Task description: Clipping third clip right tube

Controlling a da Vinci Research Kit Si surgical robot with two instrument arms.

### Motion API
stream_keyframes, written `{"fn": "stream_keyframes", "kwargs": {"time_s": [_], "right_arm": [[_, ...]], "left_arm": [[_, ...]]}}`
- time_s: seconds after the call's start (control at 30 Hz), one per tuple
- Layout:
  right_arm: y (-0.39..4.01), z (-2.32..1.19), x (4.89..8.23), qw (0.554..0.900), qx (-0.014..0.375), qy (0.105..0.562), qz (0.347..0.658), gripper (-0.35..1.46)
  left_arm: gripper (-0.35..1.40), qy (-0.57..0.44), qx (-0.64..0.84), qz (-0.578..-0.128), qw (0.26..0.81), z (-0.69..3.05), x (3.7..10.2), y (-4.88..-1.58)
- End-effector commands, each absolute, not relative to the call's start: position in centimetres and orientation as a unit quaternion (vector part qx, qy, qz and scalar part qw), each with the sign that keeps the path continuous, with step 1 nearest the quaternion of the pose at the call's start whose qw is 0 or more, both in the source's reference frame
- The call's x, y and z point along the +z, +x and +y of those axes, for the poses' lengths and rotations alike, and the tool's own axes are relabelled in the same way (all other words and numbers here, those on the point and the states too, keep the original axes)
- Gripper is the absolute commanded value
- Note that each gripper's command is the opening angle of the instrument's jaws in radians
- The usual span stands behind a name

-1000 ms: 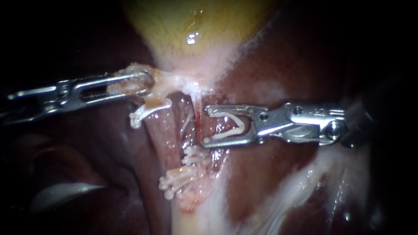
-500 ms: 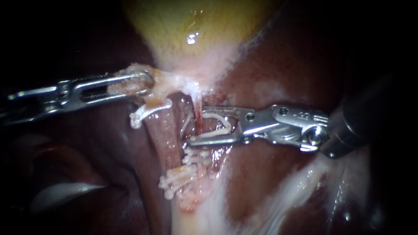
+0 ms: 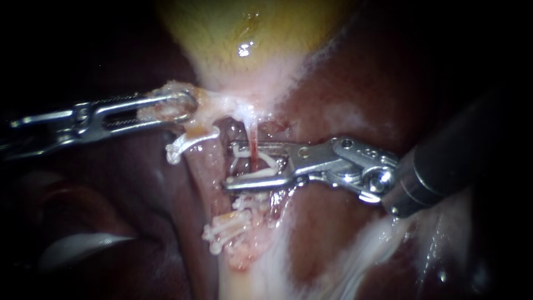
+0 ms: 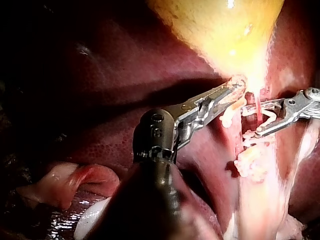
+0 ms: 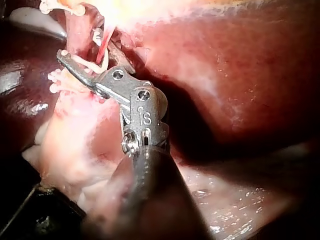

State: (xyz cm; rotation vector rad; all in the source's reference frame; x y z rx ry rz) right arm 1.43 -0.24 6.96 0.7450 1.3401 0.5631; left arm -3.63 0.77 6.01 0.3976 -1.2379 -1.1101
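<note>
My right instrument [image 3: 229, 166] holds an open clip [image 3: 265, 171] astride the right tube [image 3: 252, 157]. My left instrument [image 3: 187, 104] seemingly clamps tissue [image 3: 203, 104].

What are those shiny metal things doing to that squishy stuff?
Two thin silver instruments work below the yellow gallbladder. The left instrument grips pale tissue. The right instrument carries an open white plastic clip that seems to straddle the thin red tube, not yet squeezed shut. More white clips sit lower down.
</note>
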Motion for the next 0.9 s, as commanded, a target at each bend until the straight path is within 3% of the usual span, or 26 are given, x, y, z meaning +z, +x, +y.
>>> {"fn": "stream_keyframes", "kwargs": {"time_s": [0.03,0.33,0.9], "right_arm": [[1.43,-0.25,6.94,0.679,0.254,0.339,0.6,0.49],[1.45,-0.22,6.81,0.637,0.257,0.361,0.631,0.49],[1.42,-0.16,6.63,0.617,0.271,0.376,0.636,0.43]], "left_arm": [[-0.35,0.175,-0.49,-0.546,0.656,0.77,6.01,-3.63],[-0.35,0.174,-0.491,-0.546,0.656,0.77,6.01,-3.64],[-0.35,0.174,-0.491,-0.546,0.656,0.77,6.02,-3.64]]}}
